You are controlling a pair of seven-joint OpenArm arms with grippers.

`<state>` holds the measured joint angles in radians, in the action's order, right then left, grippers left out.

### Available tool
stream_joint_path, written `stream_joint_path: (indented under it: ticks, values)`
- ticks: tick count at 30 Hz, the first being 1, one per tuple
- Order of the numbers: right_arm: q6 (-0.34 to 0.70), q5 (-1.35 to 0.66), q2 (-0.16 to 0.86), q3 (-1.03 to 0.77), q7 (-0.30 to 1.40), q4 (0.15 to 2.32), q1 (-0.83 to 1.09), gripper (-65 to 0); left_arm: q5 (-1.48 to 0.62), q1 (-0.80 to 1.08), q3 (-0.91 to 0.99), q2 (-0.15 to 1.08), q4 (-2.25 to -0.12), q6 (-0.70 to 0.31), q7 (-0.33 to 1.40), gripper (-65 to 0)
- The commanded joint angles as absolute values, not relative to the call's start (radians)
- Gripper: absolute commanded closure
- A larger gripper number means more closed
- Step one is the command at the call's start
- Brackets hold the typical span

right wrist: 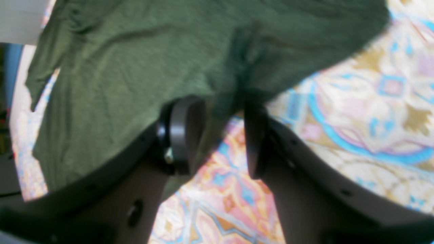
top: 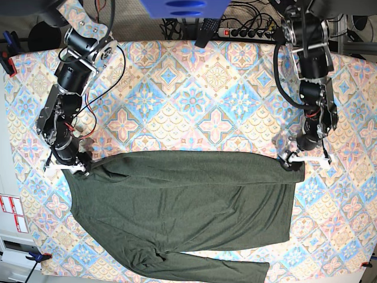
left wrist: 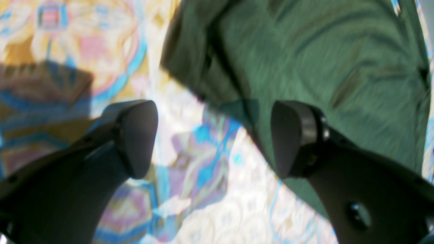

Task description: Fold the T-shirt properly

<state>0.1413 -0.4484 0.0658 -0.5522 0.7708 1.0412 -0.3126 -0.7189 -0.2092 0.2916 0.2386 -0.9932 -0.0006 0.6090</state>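
Lying spread on the patterned worktop (top: 194,71), the T-shirt (top: 188,206) may snag and crease if the gaping left claw (left wrist: 213,139) and right claw (right wrist: 223,135), cloth between its parted jaws, lift away.

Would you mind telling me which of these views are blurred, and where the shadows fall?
Left wrist view: soft and smeared, T-shirt folds streaky; a dark shadow lies on the tablecloth at upper left. Right wrist view: also blurred, the gripper's fingers fuzzy, cloth darkest just above them. Base view: sharp and evenly lit, only faint shadows along the shirt's edge.
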Motion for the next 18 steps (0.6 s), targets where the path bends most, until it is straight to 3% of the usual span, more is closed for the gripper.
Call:
stream_joint_path:
  ticks: [1,13,15,18]
  values:
    - [0.153,-0.464,0.077,-0.552,0.754,1.059,-0.343,-23.3,-0.722,-0.243,0.292,0.239,-0.986,-0.004,0.587,-52.1]
    - [0.153,-0.463,0.077,-0.553,0.754,1.059,-0.335,-23.2,-0.722,-0.410,0.223,0.166,-0.737,-0.004,0.561,-50.9]
    - [0.151,-0.463,0.077,-0.553,0.754,1.059,-0.335,-23.2,-0.723,-0.415,0.165,0.165,-0.737,-0.004,0.561,-43.0]
    - [0.150,-0.463,0.077,-0.593,0.754,1.040,-0.337,-23.2,-0.730,-0.417,0.139,0.162,-0.739,-0.004,0.561,-21.6]
